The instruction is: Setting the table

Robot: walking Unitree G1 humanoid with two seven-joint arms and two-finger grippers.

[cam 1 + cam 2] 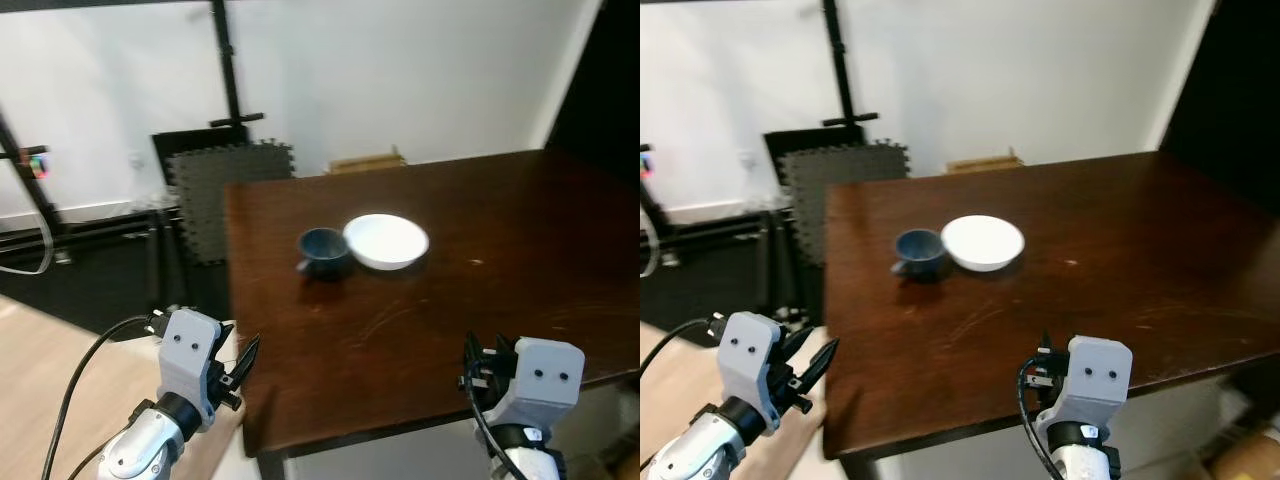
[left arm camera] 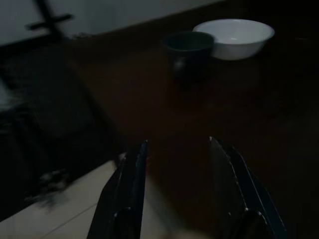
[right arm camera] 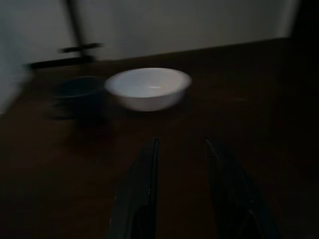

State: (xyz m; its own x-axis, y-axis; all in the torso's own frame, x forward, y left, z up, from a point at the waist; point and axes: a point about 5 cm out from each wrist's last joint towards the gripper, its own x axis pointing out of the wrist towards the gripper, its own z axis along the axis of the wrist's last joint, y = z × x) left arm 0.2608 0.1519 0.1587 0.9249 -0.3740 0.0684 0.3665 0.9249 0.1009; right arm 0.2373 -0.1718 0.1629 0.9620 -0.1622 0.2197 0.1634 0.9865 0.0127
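White bowl (image 1: 386,241) and dark blue cup (image 1: 323,250) sit touching on the dark tabletop (image 1: 520,240), toward its left edge, cup on the edge side. Left gripper (image 1: 243,358) hovers just off the near-left corner, fingers parted, holding nothing. Right gripper (image 3: 179,149) over the near edge, fingers parted, nothing held.

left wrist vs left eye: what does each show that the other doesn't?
Left wrist: a close look along the left end effector, its fingers apart with nothing between, aimed at the dishes over the near left corner.

Left eye: the right end effector at the near edge.

Both: the dark blue cup beside the white bowl on the dark wooden table.
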